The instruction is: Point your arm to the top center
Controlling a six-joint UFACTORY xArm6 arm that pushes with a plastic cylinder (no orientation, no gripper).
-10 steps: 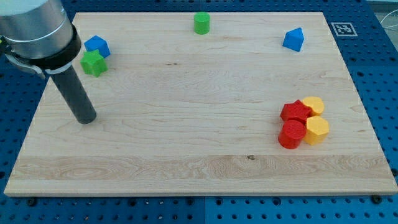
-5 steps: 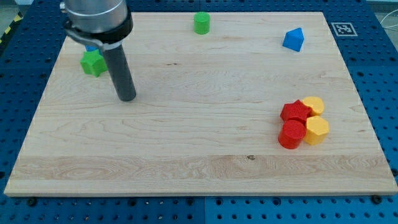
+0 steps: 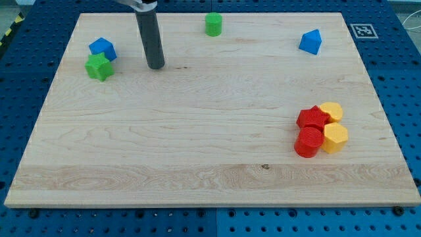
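Observation:
My tip (image 3: 156, 66) rests on the wooden board (image 3: 197, 151) in its upper left part. It is right of the blue block (image 3: 102, 48) and the green star block (image 3: 99, 66), apart from both. The green cylinder (image 3: 213, 24) stands at the top centre, up and to the right of my tip, well apart from it.
A blue block (image 3: 310, 41) sits at the upper right. At the right, two red blocks (image 3: 310, 129) and two yellow blocks (image 3: 333, 126) are clustered together, touching. A fiducial tag (image 3: 363, 30) is just right of the board's top right corner.
My tip has moved up and to the right, from the left side of the board to near the top, closer to the green cylinder. No block has moved.

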